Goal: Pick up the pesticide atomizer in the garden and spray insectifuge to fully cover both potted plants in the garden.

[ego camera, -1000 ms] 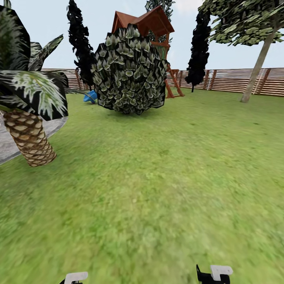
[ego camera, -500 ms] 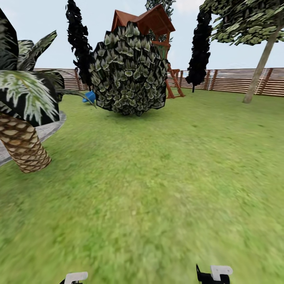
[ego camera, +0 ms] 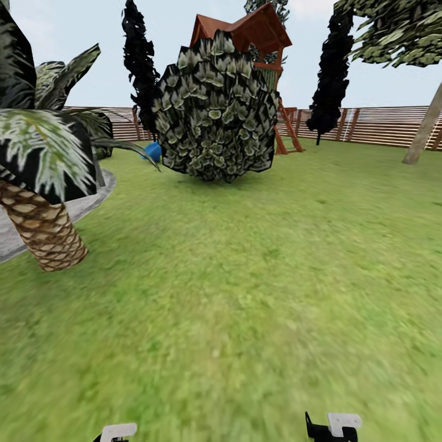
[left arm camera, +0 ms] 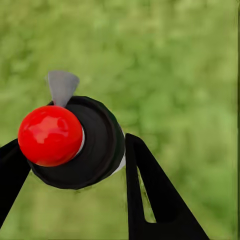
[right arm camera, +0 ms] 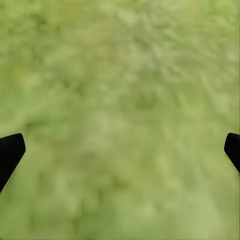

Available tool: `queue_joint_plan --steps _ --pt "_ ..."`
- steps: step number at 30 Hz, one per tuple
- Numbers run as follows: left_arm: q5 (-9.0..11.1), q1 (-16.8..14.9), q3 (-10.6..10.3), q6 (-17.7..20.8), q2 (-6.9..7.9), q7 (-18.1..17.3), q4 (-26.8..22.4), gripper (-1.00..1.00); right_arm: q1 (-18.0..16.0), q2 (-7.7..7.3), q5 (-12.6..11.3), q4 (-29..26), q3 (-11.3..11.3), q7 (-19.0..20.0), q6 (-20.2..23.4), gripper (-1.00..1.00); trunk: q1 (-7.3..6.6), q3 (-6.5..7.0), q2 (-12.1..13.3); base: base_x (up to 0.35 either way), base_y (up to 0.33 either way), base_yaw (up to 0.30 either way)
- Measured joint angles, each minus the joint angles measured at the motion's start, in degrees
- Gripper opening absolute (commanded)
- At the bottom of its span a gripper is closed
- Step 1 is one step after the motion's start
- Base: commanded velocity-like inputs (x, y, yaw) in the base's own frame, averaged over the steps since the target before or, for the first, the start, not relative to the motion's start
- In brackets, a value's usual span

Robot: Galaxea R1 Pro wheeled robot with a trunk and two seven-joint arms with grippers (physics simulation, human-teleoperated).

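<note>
— Green lawn (ego camera: pixel 258 294) of the garden is seen ahead, backed by a slatted fence (ego camera: pixel 380 126). What is held?

— The pesticide atomizer (left arm camera: pixel 75 142), red-tipped, is pinched between the left end effector (left arm camera: pixel 70 170) fingers (left arm camera: pixel 150 200). The right end effector (right arm camera: pixel 120 150) is spread wide over grass.

— Landmarks?

— A palm (ego camera: pixel 43 178) and bush (ego camera: pixel 215 116) are seen.

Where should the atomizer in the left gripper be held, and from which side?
By the round body of the pesticide atomizer behind its black cap, fingers on opposite sides, as the left gripper seems to. Approach opposite the grey nozzle, leaving it and the red ball free.
</note>
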Motion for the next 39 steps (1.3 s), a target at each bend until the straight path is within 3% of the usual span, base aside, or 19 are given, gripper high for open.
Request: queue_joint_plan --steps 39 --pt "0.2 0.0 0.0 0.0 0.00 0.0 0.0 -1.00 0.0 -0.12 0.1 0.0 0.0 0.1 0.0 1.00 0.00 0.00 0.0 0.332 -0.093 0.000"
